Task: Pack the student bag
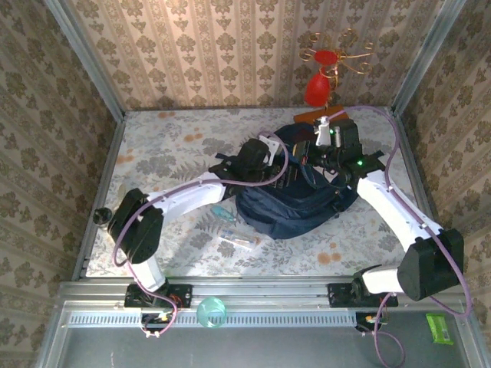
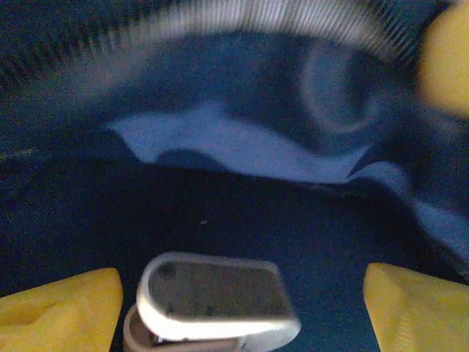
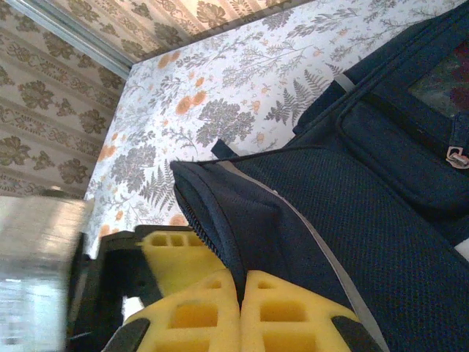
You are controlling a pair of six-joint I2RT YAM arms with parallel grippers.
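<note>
The left gripper (image 2: 242, 282) stood wide open inside the student bag (image 1: 295, 207), its two yellow fingers (image 2: 62, 308) well apart. A small white-rimmed grey object (image 2: 212, 293) lay between them, clear of both pads; nothing was held. The left wrist view alone showed this object, along with the blue lining and a blurred grey-white band across the top of the opening. What the object was could not be determined.

In the top external view the bag lay right of centre on the floral table (image 1: 169, 153). Its long axis ran roughly from near-left to far-right. The open mouth faced the far side, and the rounded body faced the arm bases. The same view showed loose items on the table just left of the bag: a teal piece (image 1: 222, 211) and a clear packet (image 1: 238, 240). A red wire ornament (image 1: 321, 83) stood at the far edge behind the bag.

The right gripper (image 3: 240, 308) was closed, its yellow fingers pressed together on a fold of the bag's zip edge. The right wrist view showed the outer mesh fabric, a grey trim line and a front pocket. A zip pull (image 3: 458, 157) carried a red mark too small to read.
</note>
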